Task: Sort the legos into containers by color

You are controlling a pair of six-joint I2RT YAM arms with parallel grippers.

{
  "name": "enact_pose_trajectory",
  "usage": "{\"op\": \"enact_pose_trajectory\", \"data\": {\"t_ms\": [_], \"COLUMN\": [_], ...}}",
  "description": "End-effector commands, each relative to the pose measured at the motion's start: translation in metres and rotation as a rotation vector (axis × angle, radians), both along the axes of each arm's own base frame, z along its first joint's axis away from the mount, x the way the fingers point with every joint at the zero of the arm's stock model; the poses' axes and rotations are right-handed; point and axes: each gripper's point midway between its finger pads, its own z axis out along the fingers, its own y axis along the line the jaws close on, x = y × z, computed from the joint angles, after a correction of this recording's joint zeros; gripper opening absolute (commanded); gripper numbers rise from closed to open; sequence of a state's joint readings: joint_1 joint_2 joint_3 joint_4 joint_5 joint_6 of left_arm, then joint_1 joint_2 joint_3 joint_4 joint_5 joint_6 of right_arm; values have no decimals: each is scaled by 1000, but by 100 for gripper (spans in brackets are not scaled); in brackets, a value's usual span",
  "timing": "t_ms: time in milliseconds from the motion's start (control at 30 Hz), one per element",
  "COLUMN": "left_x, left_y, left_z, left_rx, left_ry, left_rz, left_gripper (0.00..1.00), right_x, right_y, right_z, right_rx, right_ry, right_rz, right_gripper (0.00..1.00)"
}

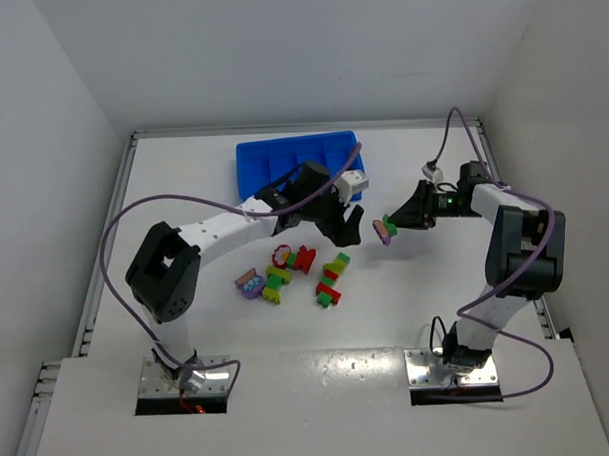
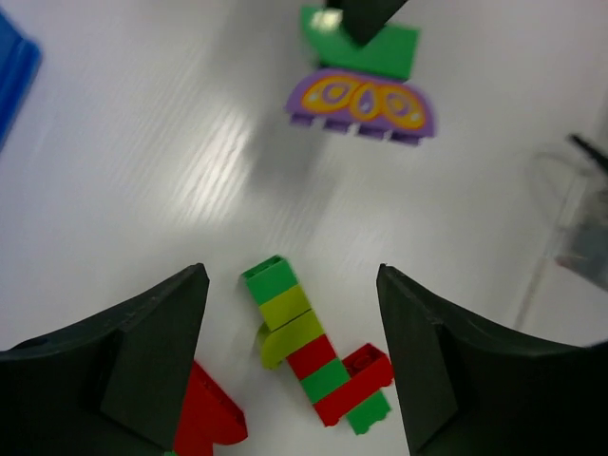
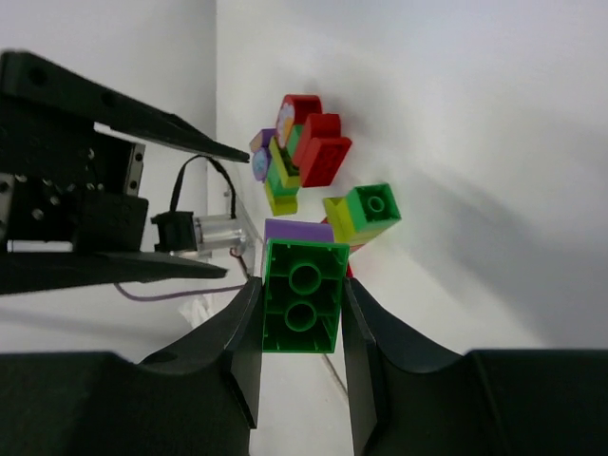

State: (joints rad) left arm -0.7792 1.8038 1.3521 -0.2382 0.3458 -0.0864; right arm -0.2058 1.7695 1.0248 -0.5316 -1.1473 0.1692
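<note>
My right gripper point(image 3: 300, 285) is shut on a green brick point(image 3: 304, 296) that is joined to a purple piece point(image 3: 302, 231), and holds it above the table point(image 1: 387, 228). In the left wrist view the same purple piece point(image 2: 362, 103) with an orange pattern hangs under the green brick point(image 2: 366, 46). My left gripper point(image 2: 291, 275) is open just left of it point(image 1: 346, 225) and holds nothing. Below its fingers point(image 2: 157, 366) lies a stack of green, yellow-green and red legos point(image 2: 318, 353). The blue tray point(image 1: 282, 152) of containers sits behind the left arm.
More legos lie on the table: a red cluster point(image 1: 304, 258), a green and yellow-green stack point(image 1: 276, 282) and a purple piece point(image 1: 249, 283). A red brick point(image 2: 204, 418) lies by my left finger. White walls enclose the table on three sides.
</note>
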Motion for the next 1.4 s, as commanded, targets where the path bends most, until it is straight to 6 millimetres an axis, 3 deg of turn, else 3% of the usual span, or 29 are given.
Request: {"op": "enact_pose_trajectory", "data": {"t_ms": [0,100,200,400,433,500,600,933,1167,1300,1367], "left_x": [-26,-39,-51,-67,-65,-64,-55,-52,-52,-56,-56], "left_y": [-21,-20,-22,-24,-26,-27,-27,-25,-25,-23,-24], "left_z": [48,73,86,80,86,75,75,79,79,77,78], "left_rx": [-226,-375,-463,-518,-527,-514,-516,-523,-523,-527,-530], "left_ry": [124,221,307,449,436,476,462,455,455,468,460], "left_rz": [-221,-330,-420,-543,-547,-543,-524,-527,-527,-561,-565], "left_gripper": [78,78,78,75,75,74,74,68,48,48,54], "right_x": [-5,-9,-17,-24,-26,-25,-28,-37,-38,-40,-42], "right_y": [9,12,18,32,35,38,46,56,58,59,59], "right_z": [41,58,72,86,86,93,98,97,95,91,87], "right_rx": [94,154,207,225,227,225,223,170,145,124,117], "right_ry": [-140,-206,-235,-309,-308,-357,-383,-428,-453,-456,-445], "right_rz": [64,111,144,204,215,237,270,312,325,337,337], "right_gripper": [0,0,0,0,0,0,0,0,0,0,0]}}
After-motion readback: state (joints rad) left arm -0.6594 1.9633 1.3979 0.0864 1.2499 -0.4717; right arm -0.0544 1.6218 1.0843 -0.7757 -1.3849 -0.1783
